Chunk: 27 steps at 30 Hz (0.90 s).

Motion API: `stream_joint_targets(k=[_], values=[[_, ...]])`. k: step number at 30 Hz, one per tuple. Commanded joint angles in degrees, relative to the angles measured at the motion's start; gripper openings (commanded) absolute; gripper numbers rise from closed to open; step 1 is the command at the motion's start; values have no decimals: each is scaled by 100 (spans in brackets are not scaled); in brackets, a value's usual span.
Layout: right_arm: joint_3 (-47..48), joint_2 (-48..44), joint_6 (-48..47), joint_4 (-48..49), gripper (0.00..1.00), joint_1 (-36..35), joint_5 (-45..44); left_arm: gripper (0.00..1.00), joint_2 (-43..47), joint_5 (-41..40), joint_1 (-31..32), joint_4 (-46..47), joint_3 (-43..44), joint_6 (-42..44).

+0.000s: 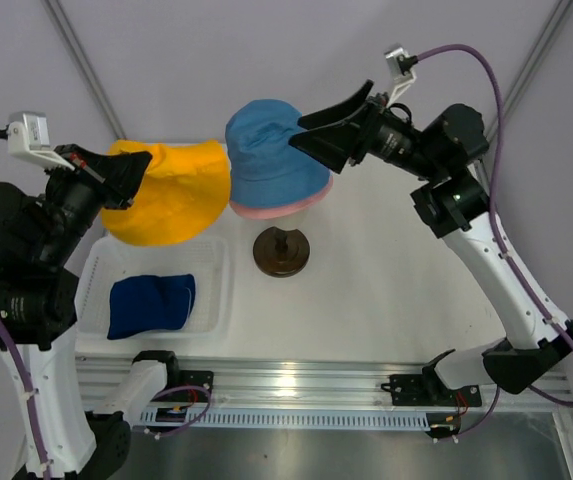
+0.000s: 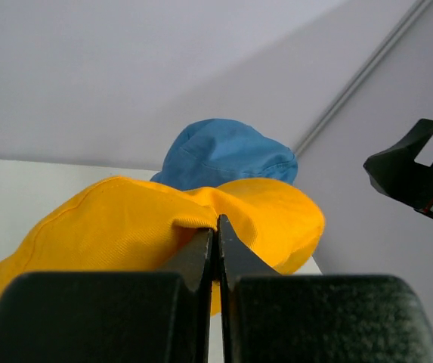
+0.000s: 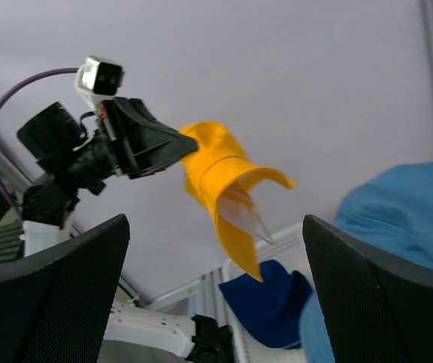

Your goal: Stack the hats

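Our left gripper (image 2: 218,227) is pinched tight on a fold of the yellow hat (image 1: 171,190), which hangs in the air above the table. The blue hat (image 1: 266,150) sits over the pink hat (image 1: 284,208), just to the right of the one we hold, out beyond the fingertips. We judge the next move goes that way, up and over the blue crown. Our right gripper (image 1: 314,133) hovers at that crown, fingers wide apart and empty. The navy hat (image 1: 151,305) lies in the tray (image 1: 214,285).

White table (image 1: 386,290), two things on it
Clear tray (image 1: 213,282) at left; brown round base (image 1: 283,252) near it, toward the middle.
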State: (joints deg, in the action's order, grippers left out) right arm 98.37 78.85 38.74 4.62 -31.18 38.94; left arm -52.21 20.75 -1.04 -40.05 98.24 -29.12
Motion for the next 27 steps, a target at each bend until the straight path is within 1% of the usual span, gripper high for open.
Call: stream_joint_targets(k=[1, 3, 5, 11, 16, 18, 19, 20, 22, 23, 25, 26, 27], values=[[315, 323, 493, 328, 100, -520, -324, 1, -228, 596, -19, 410, 257, -225], [341, 491, 573, 399, 99, -888, -745, 1, -334, 728, -19, 577, 293, -312], [507, 709, 660, 364, 100, -1056, -1079, 1, -448, 903, -19, 709, 363, -427], [1360, 1378, 635, -102, 99, -1373, -1336, 1, -677, 1255, -19, 938, 661, -664], [1729, 1808, 1002, 161, 98, -1523, -1520, 1, -677, 1545, -19, 1271, 530, -928], [1808, 1941, 1214, 416, 93, -1549, -1582, 1, -677, 1572, -19, 1254, 521, -893], [1957, 2089, 1389, 486, 89, -1567, -1600, 1, -694, 1616, -28, 1228, 547, -867], [2063, 2186, 1478, 583, 78, -1584, -1617, 1, -695, 1660, -19, 1211, 565, -806], [2474, 2475, 1583, 584, 66, -1602, -1714, 1, -712, 1809, -19, 1184, 591, -744], [2659, 2591, 1540, 471, 50, -1628, -1819, 1, -729, 1809, -19, 1106, 609, -692], [3064, 2836, 1461, 356, 20, -1637, -1811, 1, -765, 1757, -28, 1000, 714, -639], [3466, 3055, 1417, 181, 0, -1637, -1776, 1, -834, 1748, -19, 912, 749, -569], [3635, 3153, 1339, 118, 0, -1637, -1758, 1, -879, 1713, -28, 851, 845, -542]])
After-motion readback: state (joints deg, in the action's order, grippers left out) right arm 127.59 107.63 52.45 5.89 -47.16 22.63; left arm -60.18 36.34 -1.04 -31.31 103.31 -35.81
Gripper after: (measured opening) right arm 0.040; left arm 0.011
